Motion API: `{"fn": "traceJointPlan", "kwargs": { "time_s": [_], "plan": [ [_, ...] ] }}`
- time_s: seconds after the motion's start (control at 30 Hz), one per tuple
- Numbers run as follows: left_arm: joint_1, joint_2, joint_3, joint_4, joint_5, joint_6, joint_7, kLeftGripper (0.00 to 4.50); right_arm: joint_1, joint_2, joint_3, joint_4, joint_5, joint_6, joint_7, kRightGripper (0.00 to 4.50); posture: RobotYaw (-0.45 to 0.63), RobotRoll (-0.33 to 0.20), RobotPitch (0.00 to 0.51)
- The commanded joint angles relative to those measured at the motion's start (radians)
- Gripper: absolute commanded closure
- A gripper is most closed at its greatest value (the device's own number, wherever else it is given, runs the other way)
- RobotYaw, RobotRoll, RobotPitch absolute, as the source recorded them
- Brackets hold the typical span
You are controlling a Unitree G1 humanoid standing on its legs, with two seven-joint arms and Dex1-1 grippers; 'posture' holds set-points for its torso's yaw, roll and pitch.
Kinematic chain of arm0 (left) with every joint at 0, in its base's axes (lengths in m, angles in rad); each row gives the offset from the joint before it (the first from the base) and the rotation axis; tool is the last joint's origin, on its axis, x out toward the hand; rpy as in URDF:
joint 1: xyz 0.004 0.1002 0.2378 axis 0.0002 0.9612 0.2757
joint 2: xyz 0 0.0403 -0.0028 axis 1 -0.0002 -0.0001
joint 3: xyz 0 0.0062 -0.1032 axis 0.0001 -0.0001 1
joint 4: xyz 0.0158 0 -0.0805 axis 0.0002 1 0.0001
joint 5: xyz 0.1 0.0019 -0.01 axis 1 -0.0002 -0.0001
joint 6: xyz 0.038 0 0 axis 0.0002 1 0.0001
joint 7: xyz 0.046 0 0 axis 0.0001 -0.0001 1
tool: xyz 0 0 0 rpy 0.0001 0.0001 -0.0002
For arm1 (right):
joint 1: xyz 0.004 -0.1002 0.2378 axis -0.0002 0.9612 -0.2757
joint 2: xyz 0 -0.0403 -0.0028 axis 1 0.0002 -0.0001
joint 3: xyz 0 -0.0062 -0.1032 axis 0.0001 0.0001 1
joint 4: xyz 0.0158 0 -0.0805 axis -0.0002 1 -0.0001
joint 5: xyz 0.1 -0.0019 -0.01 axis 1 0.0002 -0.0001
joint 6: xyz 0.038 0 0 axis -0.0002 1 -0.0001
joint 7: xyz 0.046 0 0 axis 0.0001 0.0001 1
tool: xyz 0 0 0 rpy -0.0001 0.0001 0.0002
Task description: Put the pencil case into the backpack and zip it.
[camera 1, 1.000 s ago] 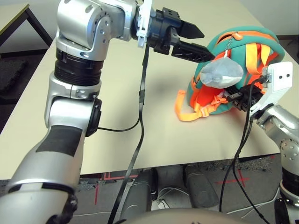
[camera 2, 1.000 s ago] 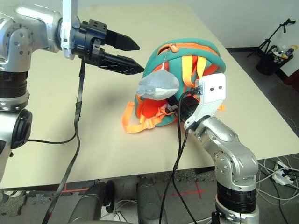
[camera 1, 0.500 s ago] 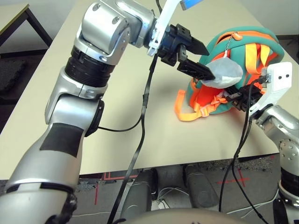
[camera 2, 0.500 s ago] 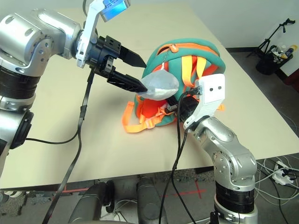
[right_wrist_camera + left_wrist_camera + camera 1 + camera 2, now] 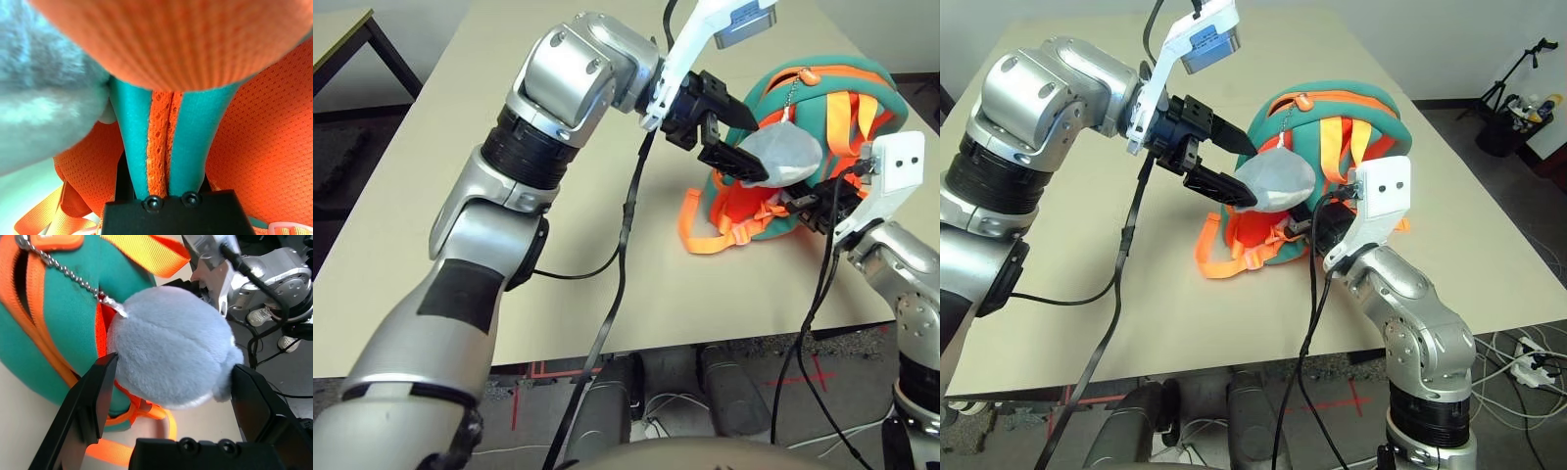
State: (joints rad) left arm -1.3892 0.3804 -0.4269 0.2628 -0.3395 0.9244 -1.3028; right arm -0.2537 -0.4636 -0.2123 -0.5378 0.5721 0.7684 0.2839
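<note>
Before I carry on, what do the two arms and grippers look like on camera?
Both arms are silver metal with black ribbed joint bands. The left gripper has two black tapered fingers and a white bracket; a flat black cable hangs from it. The right gripper is black, with a two-holed white bracket and thin black cables.

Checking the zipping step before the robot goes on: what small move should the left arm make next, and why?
Probably close the left gripper on the grey plush charm. Its fingers stand open on either side of the charm, which hangs by a bead chain from the orange zip pull. The right gripper is shut on the backpack, steadying it for a pull.
</note>
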Motion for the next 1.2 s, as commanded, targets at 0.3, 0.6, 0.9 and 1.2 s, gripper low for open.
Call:
{"fn": "traceJointPlan", "kwargs": {
  "time_s": [0.3,0.6,0.9,1.2],
  "plan": [
    [-0.012,-0.029,0.049,0.081,0.011,-0.017,0.014,0.31,0.004,0.006,0.025,-0.003,-0.002,-0.002,0.009,4.34,-0.14,0.0,0.162],
    [-0.018,0.009,0.069,0.133,0.011,-0.039,-0.044,0.31,-0.002,0.011,0.035,0.009,-0.007,-0.01,0.012,4.34,-0.13,0.0,0.162],
    [0.019,0.037,0.045,0.075,0.004,-0.027,-0.1,0.0,-0.003,0.006,0.031,0.009,-0.006,-0.009,0.013,4.34,-0.14,0.0,0.163],
    [0.047,0.068,0.084,-0.067,-0.068,0.023,-0.116,0.0,-0.01,0.004,0.032,0.017,-0.007,-0.009,0.016,4.34,-0.13,0.0,0.162]
  ]
}}
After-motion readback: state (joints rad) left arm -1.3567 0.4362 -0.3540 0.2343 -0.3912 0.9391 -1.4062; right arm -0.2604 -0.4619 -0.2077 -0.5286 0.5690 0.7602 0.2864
